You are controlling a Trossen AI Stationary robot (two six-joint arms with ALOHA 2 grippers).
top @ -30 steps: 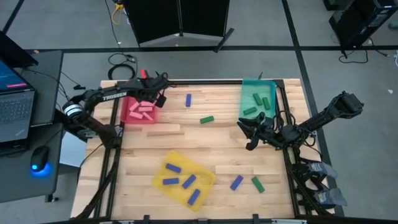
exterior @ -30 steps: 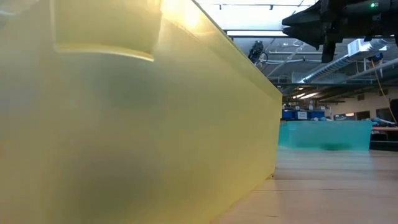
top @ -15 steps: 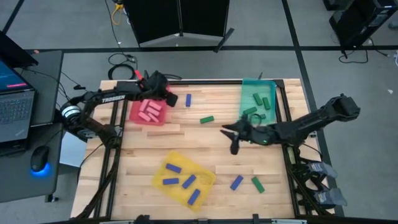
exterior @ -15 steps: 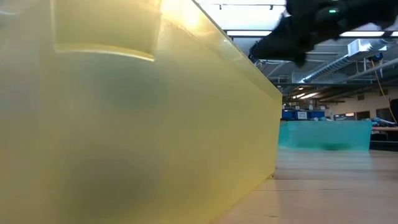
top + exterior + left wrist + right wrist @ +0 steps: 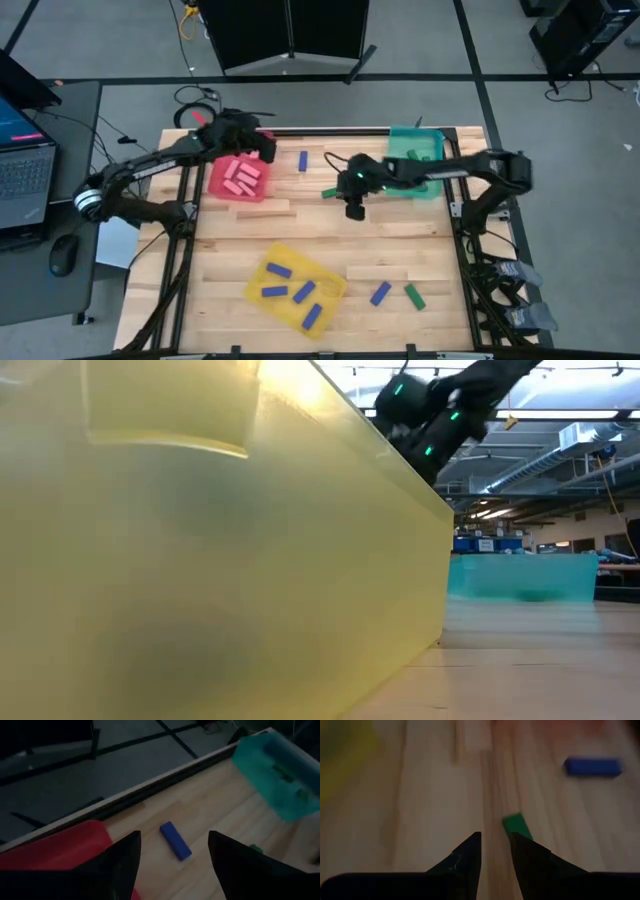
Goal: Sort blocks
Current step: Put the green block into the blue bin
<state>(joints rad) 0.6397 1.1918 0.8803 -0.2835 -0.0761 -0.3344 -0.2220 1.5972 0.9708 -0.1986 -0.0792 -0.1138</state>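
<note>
Since a second ago my right arm has swung well across the surface (image 5: 400, 240), from beside the teal tray (image 5: 415, 160) out toward the middle, and my right gripper (image 5: 352, 205) now hangs just beside the loose green block (image 5: 332, 192). My left gripper (image 5: 262, 145) has shifted too, from over the red tray (image 5: 236, 177) to its far corner, nearer the blue block (image 5: 303, 160).

Seen from the right wrist, my fingers (image 5: 470, 855) stand only a narrow gap apart with nothing between them, and the green block (image 5: 517, 826) lies just past their tips, so I judge I am lining up on it and must spread wider before I can take it. From the left wrist, my fingers (image 5: 125, 862) are spread wide and empty, with the blue block (image 5: 175, 840) framed between them on the bare wood; that aim suggests it is my left arm's next pick.

Sorting is partly done: pink blocks (image 5: 243, 176) lie in the red tray, green ones in the teal tray, blue ones in the yellow tray (image 5: 296, 288). Near the front edge another blue block (image 5: 380, 293) and another green one (image 5: 414, 295) wait loose. Low down, the yellow tray's wall (image 5: 220, 560) fills most of the view.
</note>
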